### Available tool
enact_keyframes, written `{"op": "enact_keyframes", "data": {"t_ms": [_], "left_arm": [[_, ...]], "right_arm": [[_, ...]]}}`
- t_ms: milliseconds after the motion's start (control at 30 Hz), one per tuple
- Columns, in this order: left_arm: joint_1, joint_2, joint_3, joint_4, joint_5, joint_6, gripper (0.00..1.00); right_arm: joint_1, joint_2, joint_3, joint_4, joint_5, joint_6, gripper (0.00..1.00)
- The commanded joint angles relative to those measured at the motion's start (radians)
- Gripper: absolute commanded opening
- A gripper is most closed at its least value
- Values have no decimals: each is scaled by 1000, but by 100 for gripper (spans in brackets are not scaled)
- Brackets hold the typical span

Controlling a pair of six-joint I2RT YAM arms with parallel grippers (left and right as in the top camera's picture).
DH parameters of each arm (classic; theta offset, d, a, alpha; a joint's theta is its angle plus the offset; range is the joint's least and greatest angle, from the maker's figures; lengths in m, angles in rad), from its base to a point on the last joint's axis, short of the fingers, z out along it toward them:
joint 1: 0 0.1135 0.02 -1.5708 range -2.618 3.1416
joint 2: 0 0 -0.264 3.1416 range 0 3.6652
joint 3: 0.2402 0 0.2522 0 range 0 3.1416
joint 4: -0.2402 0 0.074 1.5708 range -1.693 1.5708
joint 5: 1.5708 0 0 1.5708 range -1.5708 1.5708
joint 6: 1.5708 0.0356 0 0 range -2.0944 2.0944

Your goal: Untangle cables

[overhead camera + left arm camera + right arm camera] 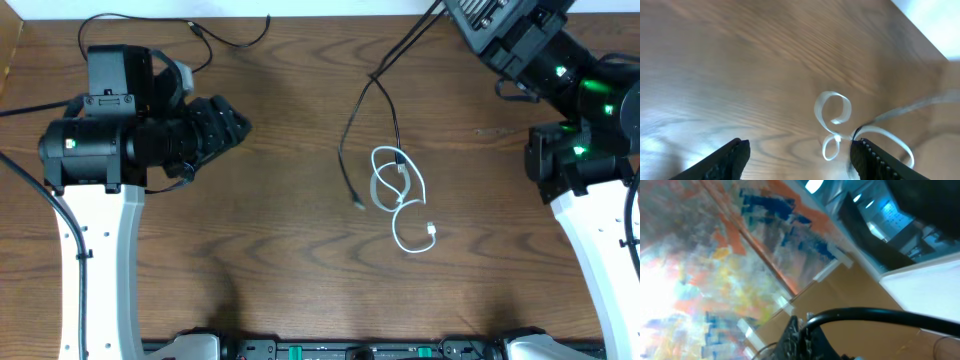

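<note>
A white cable (398, 200) lies in loops at the table's middle, with its plug (432, 230) to the lower right. A thin black cable (350, 140) rises from there to my right gripper (448, 8) at the far edge. One strand ends in a plug (360, 205) and the other (397, 130) ends in a plug over the white loops. The right wrist view shows the right gripper's jaws (800, 330) shut on a black cable (865, 314). A second black cable (215, 35) lies apart at the far left. My left gripper (238, 125) is open and empty, left of the loops. Its wrist view shows its jaws (800, 160) with the white cable (832, 107) ahead.
The left arm's body (100, 150) covers the left side of the table. The right arm (580, 150) stands over the right edge. The table's far edge (320, 8) runs along the top of the overhead view.
</note>
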Motion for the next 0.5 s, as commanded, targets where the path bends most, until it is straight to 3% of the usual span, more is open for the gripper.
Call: {"op": "enact_keyframes", "data": {"t_ms": [0, 67, 100, 200, 233, 333, 467], "left_arm": [[-15, 0, 8, -5, 192, 99, 70], [-22, 0, 7, -4, 192, 98, 70], [-22, 0, 7, -3, 192, 99, 70], [-22, 0, 7, -4, 192, 98, 70], [-22, 0, 7, -12, 192, 99, 70], [-22, 0, 7, -25, 191, 99, 70], [-22, 0, 7, -23, 191, 99, 70]], "right_arm": [[2, -4, 10, -249, 29, -514, 1], [2, 3, 10, -701, 177, -826, 1], [0, 7, 10, -779, 201, -900, 1], [1, -4, 10, -610, 21, -930, 1], [3, -11, 10, -515, -27, -1080, 1], [3, -3, 10, -660, 184, -1145, 1], [8, 22, 9, -784, 259, -1168, 1]]}}
